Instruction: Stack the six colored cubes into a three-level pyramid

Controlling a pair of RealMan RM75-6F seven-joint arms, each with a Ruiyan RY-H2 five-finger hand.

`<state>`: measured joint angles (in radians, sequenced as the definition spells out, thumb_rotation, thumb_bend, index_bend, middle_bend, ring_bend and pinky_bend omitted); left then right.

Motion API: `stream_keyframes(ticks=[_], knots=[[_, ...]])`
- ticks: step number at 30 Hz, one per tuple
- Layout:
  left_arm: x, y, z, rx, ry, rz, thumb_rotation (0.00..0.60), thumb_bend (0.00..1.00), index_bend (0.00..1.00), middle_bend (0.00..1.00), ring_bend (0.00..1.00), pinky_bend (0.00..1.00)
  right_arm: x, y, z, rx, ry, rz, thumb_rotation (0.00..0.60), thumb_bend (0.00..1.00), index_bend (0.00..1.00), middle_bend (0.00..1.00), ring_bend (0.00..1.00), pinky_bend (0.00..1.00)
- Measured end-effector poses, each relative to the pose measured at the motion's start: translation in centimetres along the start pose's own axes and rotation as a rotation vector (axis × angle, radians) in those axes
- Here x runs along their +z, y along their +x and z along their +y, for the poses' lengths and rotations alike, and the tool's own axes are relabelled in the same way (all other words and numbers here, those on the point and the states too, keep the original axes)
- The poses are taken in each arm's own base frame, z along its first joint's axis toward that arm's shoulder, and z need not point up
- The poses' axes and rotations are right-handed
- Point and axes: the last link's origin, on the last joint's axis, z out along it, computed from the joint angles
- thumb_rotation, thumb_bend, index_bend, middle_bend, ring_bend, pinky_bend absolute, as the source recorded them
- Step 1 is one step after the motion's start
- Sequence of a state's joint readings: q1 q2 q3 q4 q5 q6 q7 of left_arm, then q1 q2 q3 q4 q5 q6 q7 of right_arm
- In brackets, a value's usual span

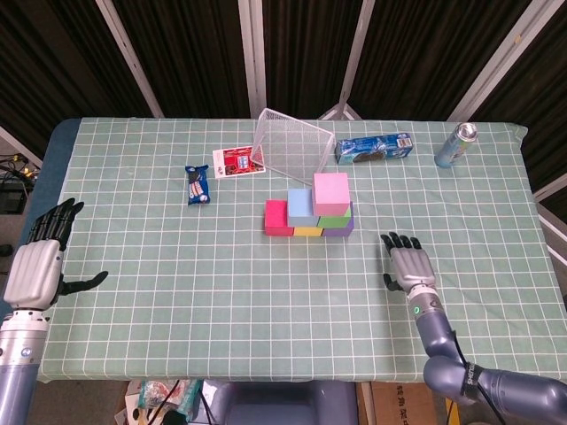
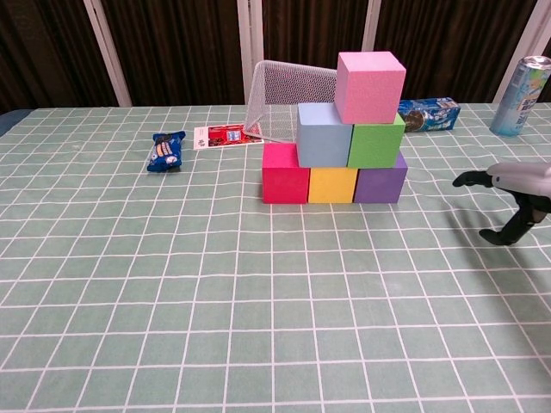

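**Inspector A:** Starting with the largest item, we note the table [image 1: 177,266] under its green checked cloth, then the wire mesh basket [image 2: 288,90] tipped on its side just behind the stack. The pyramid stands mid-table: red cube [image 2: 285,173], yellow cube [image 2: 332,183] and purple cube [image 2: 380,182] touching in a row, blue cube [image 2: 324,134] and green cube [image 2: 376,141] on them, pink cube [image 2: 370,86] on top. We judge the pink one sits off-centre, mostly over the green cube and extending toward the left.

**Inspector B:** Agreed. On handling, we judge these cubes to be light, matte, slightly soft foam: easy to pinch, easy to knock. Any correction to the pink cube should take it by two opposite side faces, from above, without leaning on the level beneath.

**Inspector A:** Hands. The left hand [image 1: 37,266] is at the table's left edge, fingers spread, holding nothing. The right hand [image 1: 409,264] is near the stack's right side, apart from it, fingers extended and empty.

**Inspector B:** Limits: the chest view cuts off part of the right hand [image 2: 510,194] and shows nothing of the left. We cannot see the cubes' rear faces. Smaller items, namely the can [image 1: 455,145], biscuit pack [image 1: 373,147], blue wrapper [image 1: 198,185] and card [image 1: 237,162], lie well clear.
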<state>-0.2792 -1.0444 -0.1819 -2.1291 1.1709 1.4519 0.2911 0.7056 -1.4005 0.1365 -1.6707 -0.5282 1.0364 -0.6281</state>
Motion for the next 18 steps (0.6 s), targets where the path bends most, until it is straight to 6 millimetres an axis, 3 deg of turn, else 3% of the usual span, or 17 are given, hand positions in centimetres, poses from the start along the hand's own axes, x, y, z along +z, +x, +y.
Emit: stream_keyframes(ticks=[18], knots=[[0.0,0.0,0.0,0.002,0.007,-0.006,0.6,0.13,0.0,0.0,0.0,0.0,1.8,-0.3,-3.1,0.051,0.022,-0.016,0.6,0.51,0.0,0.0,0.0,0.0]])
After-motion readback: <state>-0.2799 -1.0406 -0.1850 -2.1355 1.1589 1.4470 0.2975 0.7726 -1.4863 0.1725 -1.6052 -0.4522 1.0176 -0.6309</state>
